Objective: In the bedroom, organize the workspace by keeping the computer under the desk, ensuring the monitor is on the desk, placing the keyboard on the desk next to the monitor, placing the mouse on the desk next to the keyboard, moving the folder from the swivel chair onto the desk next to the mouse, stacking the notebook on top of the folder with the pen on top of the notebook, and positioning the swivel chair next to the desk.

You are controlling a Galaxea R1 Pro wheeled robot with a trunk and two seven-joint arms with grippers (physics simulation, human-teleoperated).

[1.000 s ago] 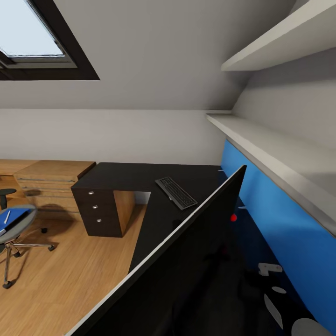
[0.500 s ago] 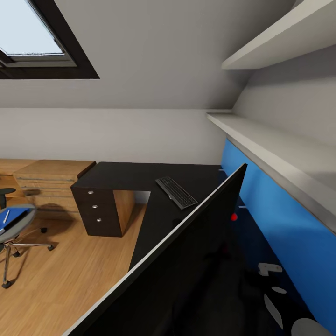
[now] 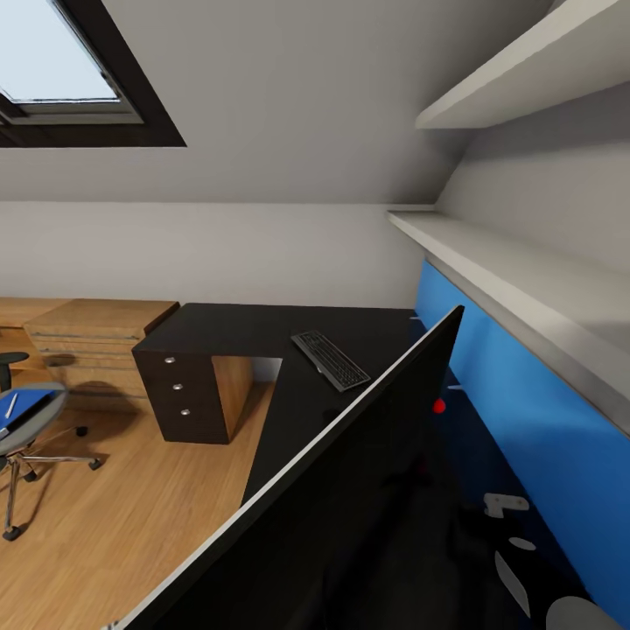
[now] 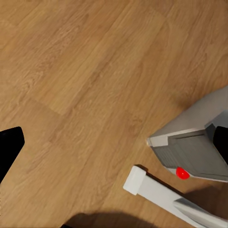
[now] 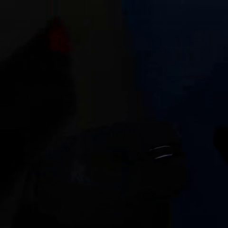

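Observation:
The monitor [image 3: 350, 507] leans across the near end of the black desk [image 3: 262, 328], its red dot [image 3: 437, 406] close to the blue back panel [image 3: 525, 411]. Beyond it the keyboard [image 3: 330, 360] lies flat on the desk. At the far left stands the swivel chair [image 3: 26, 429], carrying the blue folder [image 3: 24, 408] with the pen [image 3: 11, 405] on top. In the left wrist view the computer [image 4: 194, 147] stands on the wood floor beside a white desk leg [image 4: 152, 187], and my left gripper [image 4: 114, 145] is open over bare floor. The right wrist view is nearly black, with a faint red dot [image 5: 57, 38].
A black drawer unit [image 3: 184, 394] closes the desk's far end, with light wooden cabinets [image 3: 96, 337] behind it. Two white shelves [image 3: 490, 262] run above the blue panel. Pale arm parts [image 3: 506, 503] show behind the monitor. Wood floor [image 3: 131, 507] spreads between chair and desk.
The monitor's near lower end has crept slightly to the left. The head view has hardly changed, with the chair still at the picture's left edge.

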